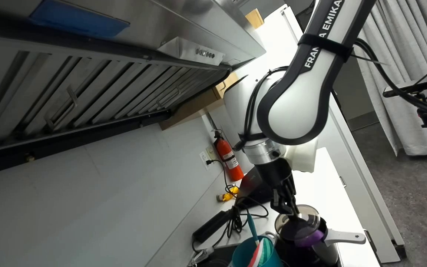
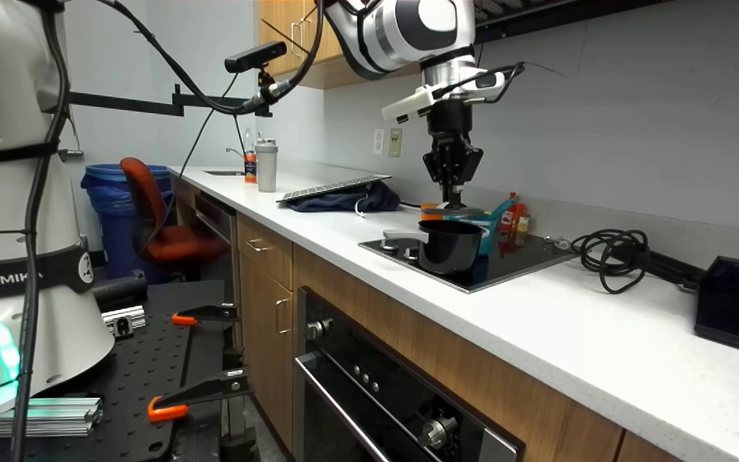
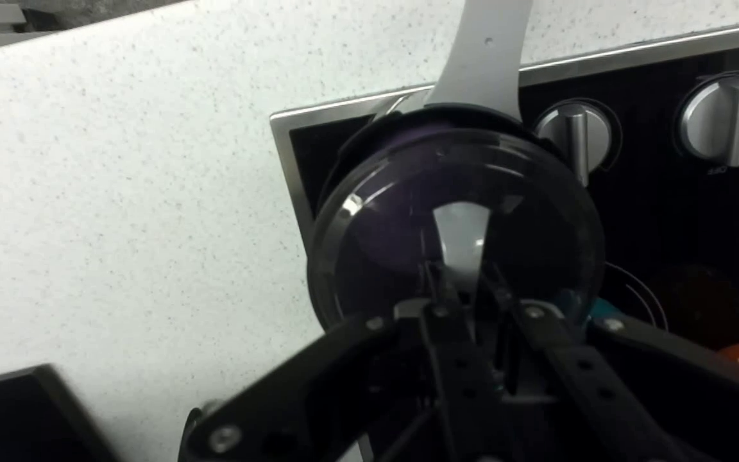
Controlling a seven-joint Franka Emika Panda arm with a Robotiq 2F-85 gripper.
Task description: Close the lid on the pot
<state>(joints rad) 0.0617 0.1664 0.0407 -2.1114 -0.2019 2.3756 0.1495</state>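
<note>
Beyond wrist view, gap beneath lid [image 2: 461, 212].

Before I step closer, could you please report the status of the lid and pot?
Tool shut on lid by its handle. Held above pot, gap visible, not yet seated. Teal container near pot, possible obstacle.

robot arm [image 1: 311, 89]: "FRAN…A EMIKA", partly covered | base [image 2: 55, 314]: "KA EMIKA" | cooktop [image 3: 684, 218]: "OFF", upside-down

Lid [image 1: 298, 228] in claw [image 1: 295, 215] over pot [image 1: 310, 239].
</note>
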